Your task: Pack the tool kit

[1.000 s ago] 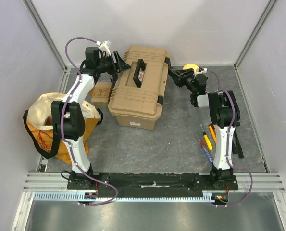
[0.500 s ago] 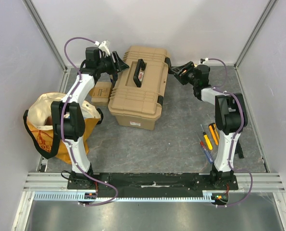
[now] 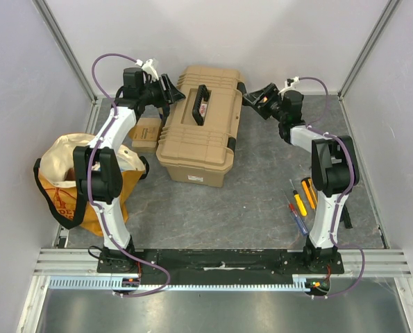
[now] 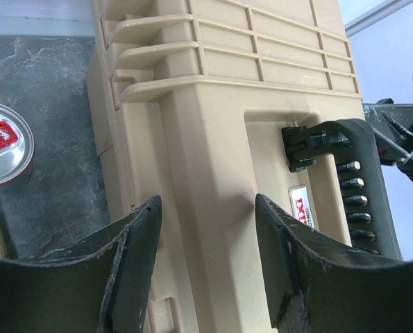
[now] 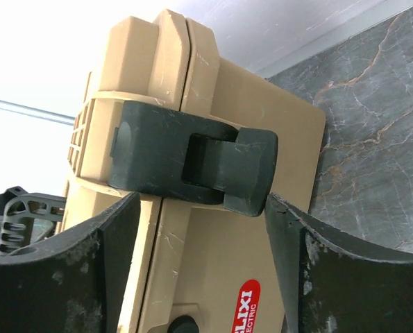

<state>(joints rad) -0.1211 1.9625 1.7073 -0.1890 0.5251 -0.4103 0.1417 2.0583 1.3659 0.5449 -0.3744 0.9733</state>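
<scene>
The toolbox (image 3: 200, 128) sits shut, screwdrivers (image 3: 300, 202) lie unpacked at near right, and the left gripper (image 3: 171, 89) and right gripper (image 3: 254, 98) flank its far end, the left one's jaws part shut on the lid's edge, the right one's released, empty.

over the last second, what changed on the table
The right arm swung toward the back wall, bringing the right end effector up to the black latch at the toolbox end, jaws open astride it. The toolbox, left end effector, cloth bag and screwdrivers stayed put.

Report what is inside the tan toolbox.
Its contents cannot be seen: the toolbox lid is shut, with a black latch spanning the seam. Outside it, screwdrivers lie on the table.
</scene>
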